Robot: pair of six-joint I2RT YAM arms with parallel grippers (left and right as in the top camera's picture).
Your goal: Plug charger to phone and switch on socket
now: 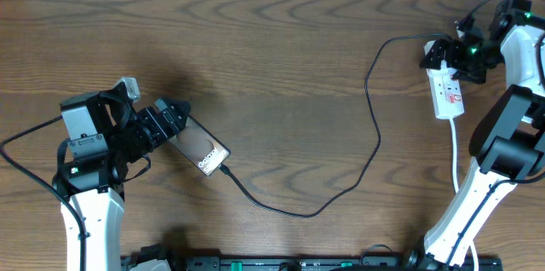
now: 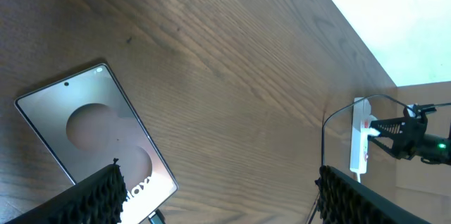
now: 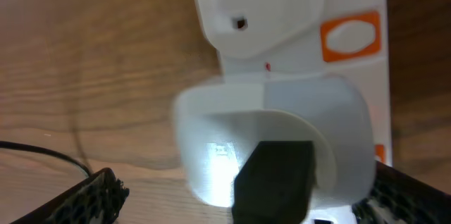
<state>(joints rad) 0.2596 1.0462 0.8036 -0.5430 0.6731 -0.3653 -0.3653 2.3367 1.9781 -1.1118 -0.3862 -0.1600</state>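
The dark brown wooden table is being viewed straight down from overhead. From the left wrist it is being viewed obliquely, the glossy dark rectangular phone near, the white elongated power strip far; both are being shared with overhead. The strip is being framed closely from the right wrist.

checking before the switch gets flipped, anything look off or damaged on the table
Nothing stands out. The phone lies flat, angled across the table. The charger cable runs in a loose curve from the phone's end to the socket. No damage or spills are visible.
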